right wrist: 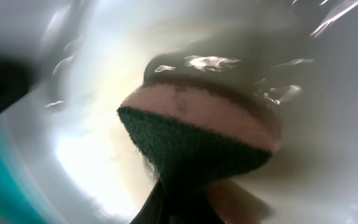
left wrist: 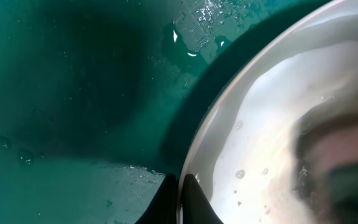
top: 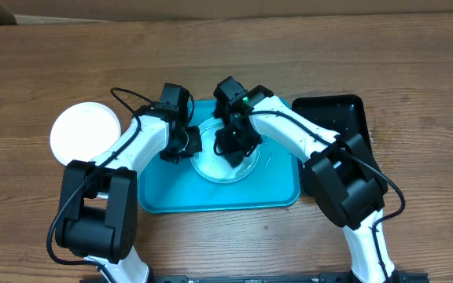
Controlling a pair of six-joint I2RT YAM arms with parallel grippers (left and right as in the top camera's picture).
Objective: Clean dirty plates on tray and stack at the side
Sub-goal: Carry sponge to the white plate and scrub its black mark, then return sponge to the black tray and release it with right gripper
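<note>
Plate in work: we see a pale plate (top: 225,170) lying flat in the turquoise tray (top: 171,196), right of its middle and wet with droplets.
Tray: it sits mid-table, with water beading on its floor beside the plate.
Left gripper (left wrist: 181,198): its two dark fingers are clamped on the plate's left rim, which runs between them.
Right gripper (top: 236,145): it is over the plate, fingers pinched on a sponge (right wrist: 197,140).
Sponge: pink body, dark green scouring face, pressed to the plate's inner surface; we cannot tell which face touches.
White plate (top: 85,130): on the wooden table (top: 226,55), left of the tray and apart from it.
Black tray (top: 333,118): just beside the turquoise tray's far right corner.
</note>
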